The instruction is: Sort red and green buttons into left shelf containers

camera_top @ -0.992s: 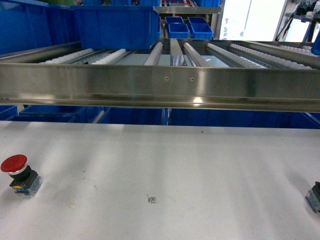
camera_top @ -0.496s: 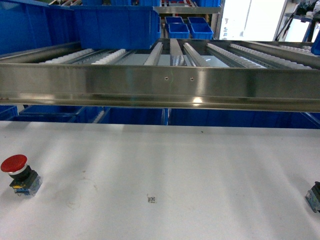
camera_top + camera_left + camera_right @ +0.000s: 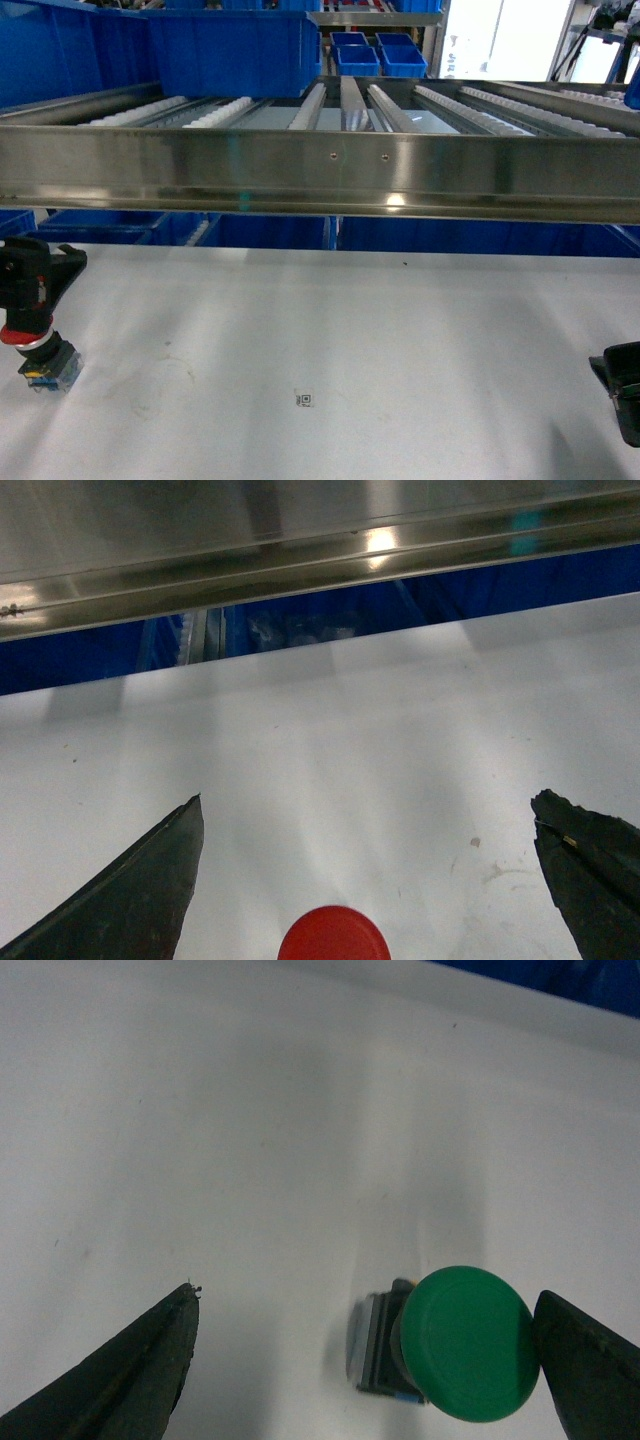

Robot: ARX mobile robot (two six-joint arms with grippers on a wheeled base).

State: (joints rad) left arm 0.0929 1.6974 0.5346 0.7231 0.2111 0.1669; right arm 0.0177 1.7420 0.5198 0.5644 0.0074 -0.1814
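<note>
Red button (image 3: 38, 355) upright on the white counter (image 3: 330, 340) at far left in the head view, wide mushroom cap partly hidden beneath the left hand (image 3: 30, 285), dark blocky base with blue and yellow showing below. In the left wrist view, only a glossy red cap arc (image 3: 334, 935) at the bottom edge, centred between two dark tapering fingers (image 3: 130, 890) spread wide, nothing between them yet: apparently lined up for a grasp from above. Green button (image 3: 455, 1345) lying tipped on the counter at far right, round smooth cap facing the right wrist camera, dark squarish body and pale collar behind it; hidden in the head view by the right hand (image 3: 622, 390). Right hand likewise spread wide, cap just beside the right-side finger (image 3: 590, 1360) and well off from the other, so off-centre in the gap; likely needing a sideways shift before closing. Counter matte, faintly scuffed, tiny square marker (image 3: 304, 399) near the middle. Beyond, a brushed steel rail (image 3: 320, 170) fronting a roller shelf (image 3: 340, 105), hard and reflective. Large deep blue bins (image 3: 235, 50) with thick rims on the left of that shelf, probable destination, well apart from both buttons. Neither button lifted yet.
</note>
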